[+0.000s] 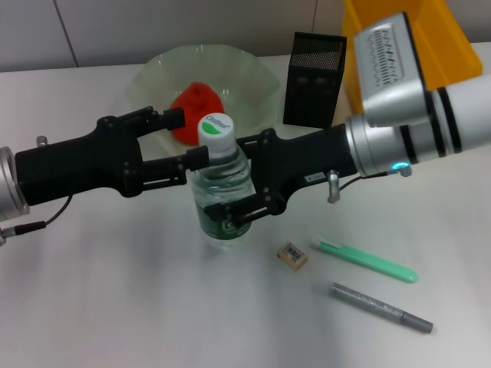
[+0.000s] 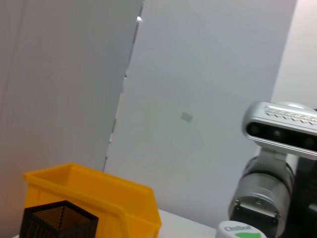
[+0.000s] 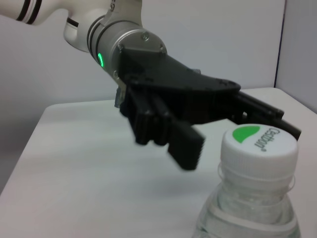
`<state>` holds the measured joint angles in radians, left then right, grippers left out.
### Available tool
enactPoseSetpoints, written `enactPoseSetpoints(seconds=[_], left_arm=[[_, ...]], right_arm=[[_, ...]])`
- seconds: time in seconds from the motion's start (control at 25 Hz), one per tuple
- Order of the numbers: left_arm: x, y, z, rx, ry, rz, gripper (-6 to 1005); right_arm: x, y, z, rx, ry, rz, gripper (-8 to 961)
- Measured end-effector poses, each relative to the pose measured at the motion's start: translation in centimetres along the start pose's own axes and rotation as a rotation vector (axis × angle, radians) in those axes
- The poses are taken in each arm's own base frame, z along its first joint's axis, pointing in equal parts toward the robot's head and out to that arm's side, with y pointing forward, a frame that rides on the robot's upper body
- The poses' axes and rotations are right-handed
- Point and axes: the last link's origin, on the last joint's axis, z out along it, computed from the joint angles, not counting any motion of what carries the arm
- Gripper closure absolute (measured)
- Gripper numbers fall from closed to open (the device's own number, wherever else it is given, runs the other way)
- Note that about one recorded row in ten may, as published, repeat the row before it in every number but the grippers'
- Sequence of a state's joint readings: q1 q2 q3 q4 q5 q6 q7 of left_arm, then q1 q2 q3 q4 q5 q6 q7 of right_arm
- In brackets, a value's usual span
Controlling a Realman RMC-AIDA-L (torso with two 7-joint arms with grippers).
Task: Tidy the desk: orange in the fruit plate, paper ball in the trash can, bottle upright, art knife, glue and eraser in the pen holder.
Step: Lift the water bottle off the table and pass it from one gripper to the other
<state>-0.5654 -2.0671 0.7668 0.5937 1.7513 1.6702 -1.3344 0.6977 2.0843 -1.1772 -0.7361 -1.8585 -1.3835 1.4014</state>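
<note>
The bottle (image 1: 222,192) is held upright just above the table, its white cap with the green top (image 3: 257,144) pointing up. My right gripper (image 1: 226,178) reaches in from the right with one finger behind the bottle's body and one in front, shut on it. Coming from the left, my left gripper (image 1: 188,138) is open, its fingertips (image 3: 185,148) beside the bottle's neck and cap with nothing held. The orange (image 1: 196,100) lies in the fruit plate (image 1: 153,69). On the table in front lie the eraser (image 1: 292,254), a slim green art knife (image 1: 364,261) and a grey glue pen (image 1: 381,307). No paper ball shows.
The black mesh pen holder (image 1: 314,77) stands behind the bottle to the right of the fruit plate. The yellow trash can (image 1: 449,46) sits at the back right, partly behind my right wrist. Both show in the left wrist view, pen holder (image 2: 54,218) and trash can (image 2: 99,198).
</note>
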Motion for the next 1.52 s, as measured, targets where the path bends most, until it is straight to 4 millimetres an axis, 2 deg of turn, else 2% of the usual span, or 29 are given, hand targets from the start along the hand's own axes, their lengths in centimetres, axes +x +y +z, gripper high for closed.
enactPoseSetpoints(seconds=[0.28, 0.92, 1.52], left_arm=[[-0.1, 0.6, 0.3, -0.039, -0.004, 0.057, 164], [0.3, 0.1, 0.8, -0.017, 0.010, 0.063, 164], [-0.1, 0.2, 0.5, -0.009, 0.009, 0.055, 164]], right_arm=[[-0.6, -0.3, 0.4, 0.004, -0.008, -0.005, 186], [-0.7, -0.3, 2.0, -0.024, 0.033, -0.019, 187], [-1.3, -0.4, 2.0, -0.023, 0.007, -0.021, 187]])
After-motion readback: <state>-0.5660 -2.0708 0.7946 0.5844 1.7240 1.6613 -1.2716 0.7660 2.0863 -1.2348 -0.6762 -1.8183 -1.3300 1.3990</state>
